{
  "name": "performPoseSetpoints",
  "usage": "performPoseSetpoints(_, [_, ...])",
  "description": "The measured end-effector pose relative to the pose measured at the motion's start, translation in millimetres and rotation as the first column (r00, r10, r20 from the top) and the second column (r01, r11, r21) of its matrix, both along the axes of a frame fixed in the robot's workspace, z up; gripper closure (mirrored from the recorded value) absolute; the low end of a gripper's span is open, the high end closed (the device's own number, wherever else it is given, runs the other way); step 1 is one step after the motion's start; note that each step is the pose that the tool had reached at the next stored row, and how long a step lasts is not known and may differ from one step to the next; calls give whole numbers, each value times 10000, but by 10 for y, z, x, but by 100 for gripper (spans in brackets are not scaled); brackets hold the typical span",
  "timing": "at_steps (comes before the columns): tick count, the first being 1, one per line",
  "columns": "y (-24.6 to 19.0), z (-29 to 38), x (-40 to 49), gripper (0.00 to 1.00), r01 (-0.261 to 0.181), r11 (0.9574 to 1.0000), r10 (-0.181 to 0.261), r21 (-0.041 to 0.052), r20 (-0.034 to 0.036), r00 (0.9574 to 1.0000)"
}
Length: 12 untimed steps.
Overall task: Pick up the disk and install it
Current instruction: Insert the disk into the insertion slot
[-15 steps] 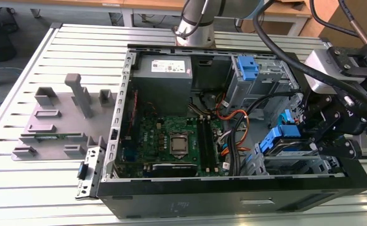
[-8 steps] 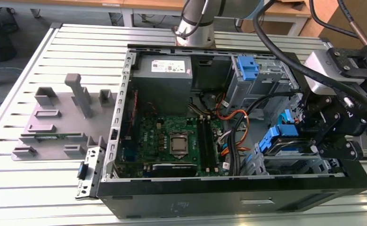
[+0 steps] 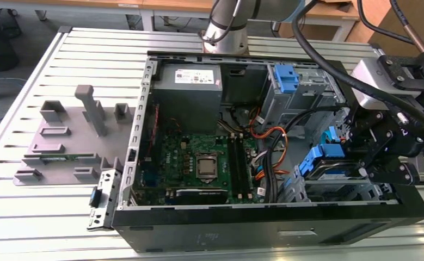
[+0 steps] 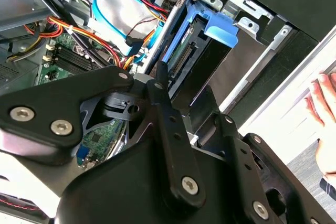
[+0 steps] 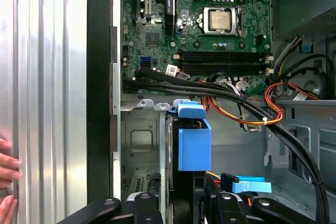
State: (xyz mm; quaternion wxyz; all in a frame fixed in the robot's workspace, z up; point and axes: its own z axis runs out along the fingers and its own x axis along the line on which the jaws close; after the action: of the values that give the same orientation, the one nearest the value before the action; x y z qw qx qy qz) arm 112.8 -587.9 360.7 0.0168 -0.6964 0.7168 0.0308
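Note:
My gripper [image 3: 358,159] hangs over the front corner of the open computer case [image 3: 270,225], at the exterior view's right. It is shut on the disk [image 3: 320,159], which stands on edge in its blue carrier bracket. In the first wrist view the disk [image 5: 193,145] points down into the metal drive bay [image 5: 137,140], with the fingers gripping its two flat faces. In the second wrist view the disk [image 4: 195,59] sits tilted in the bay, its connector edge showing, and one finger [image 4: 160,80] presses against its side.
The motherboard [image 3: 197,163] and bundled cables [image 5: 252,111] lie beside the bay. A grey power supply [image 3: 190,79] and a blue latch [image 3: 287,79] sit at the back. A person's hand [image 4: 323,108] rests on the table by the case. A grey fixture [image 3: 66,136] stands at the exterior view's left.

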Motion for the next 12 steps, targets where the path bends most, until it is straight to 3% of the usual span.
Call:
performPoseSetpoints(7, [0, -1, 0, 58, 0, 10000, 0, 0, 0, 10000])
performPoseSetpoints(12, [0, -2, 0, 51, 0, 10000, 0, 0, 1, 10000])
